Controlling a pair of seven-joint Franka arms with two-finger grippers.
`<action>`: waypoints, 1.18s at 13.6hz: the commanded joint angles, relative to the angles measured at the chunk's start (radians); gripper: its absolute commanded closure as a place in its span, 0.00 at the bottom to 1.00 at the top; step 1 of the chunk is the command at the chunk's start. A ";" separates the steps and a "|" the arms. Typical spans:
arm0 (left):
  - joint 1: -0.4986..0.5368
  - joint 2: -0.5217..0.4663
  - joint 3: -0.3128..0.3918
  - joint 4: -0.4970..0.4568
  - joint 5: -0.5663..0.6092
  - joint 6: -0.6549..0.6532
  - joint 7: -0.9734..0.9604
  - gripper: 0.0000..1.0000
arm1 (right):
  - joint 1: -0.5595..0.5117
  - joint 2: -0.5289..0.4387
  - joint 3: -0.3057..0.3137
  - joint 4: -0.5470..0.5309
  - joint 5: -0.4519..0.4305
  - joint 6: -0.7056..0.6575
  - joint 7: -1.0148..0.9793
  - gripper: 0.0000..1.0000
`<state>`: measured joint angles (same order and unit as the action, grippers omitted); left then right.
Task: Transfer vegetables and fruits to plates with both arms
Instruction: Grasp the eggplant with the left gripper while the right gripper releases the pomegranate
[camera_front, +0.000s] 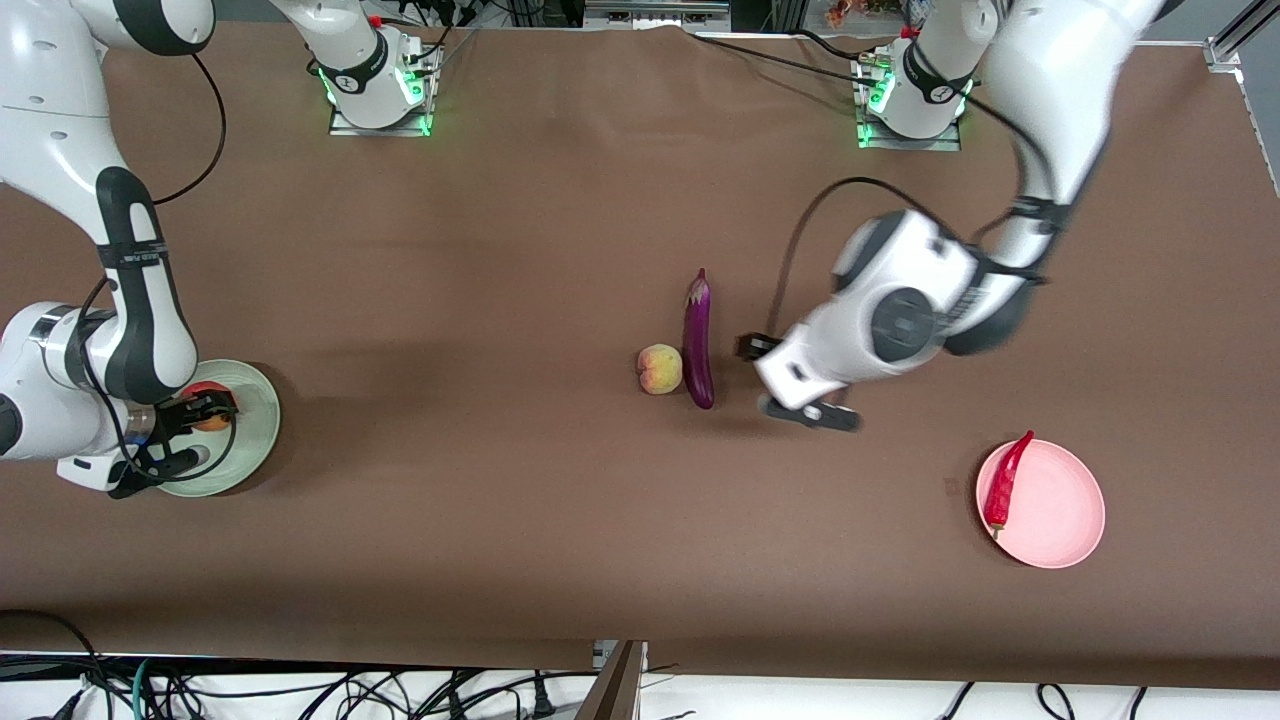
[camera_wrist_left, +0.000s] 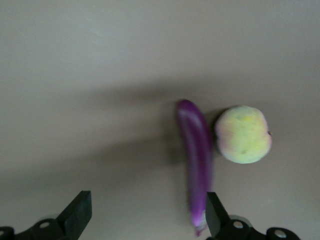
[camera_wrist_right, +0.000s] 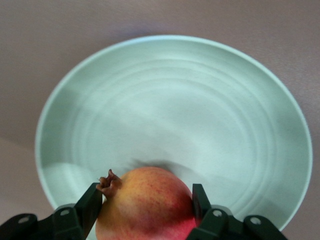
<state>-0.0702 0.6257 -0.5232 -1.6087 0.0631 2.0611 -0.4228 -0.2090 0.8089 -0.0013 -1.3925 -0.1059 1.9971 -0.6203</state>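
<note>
Pink plate (camera_front: 1060, 520) low; left hand (camera_front: 795, 380) spread beside eggplant (camera_front: 698, 345).

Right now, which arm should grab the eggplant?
Left. The left gripper hangs open right beside the eggplant, which shows at its fingers in the left wrist view. The right gripper is shut on the red fruit over the green plate.

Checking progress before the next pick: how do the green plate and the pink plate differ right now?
The green plate lies at the right arm's end of the table; the pink plate lies at the left arm's end. The right gripper holds a red fruit over the green plate; no gripper is over the pink plate. A red chili pepper rests on the pink plate's edge. Both are round, plain and look alike in size.
</note>
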 joint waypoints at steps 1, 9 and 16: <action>-0.089 -0.038 0.014 -0.156 -0.002 0.160 -0.075 0.00 | -0.013 -0.004 0.015 -0.003 -0.005 0.011 -0.018 0.65; -0.169 0.038 0.025 -0.263 0.257 0.384 -0.230 0.06 | 0.045 -0.039 0.043 0.119 0.163 -0.116 -0.002 0.00; -0.148 0.039 0.023 -0.257 0.360 0.380 -0.269 0.94 | 0.220 -0.068 0.044 0.124 0.213 -0.161 0.376 0.00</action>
<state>-0.2297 0.7000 -0.4986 -1.8662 0.3944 2.4721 -0.6755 -0.0262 0.7610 0.0483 -1.2673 0.0912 1.8646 -0.3309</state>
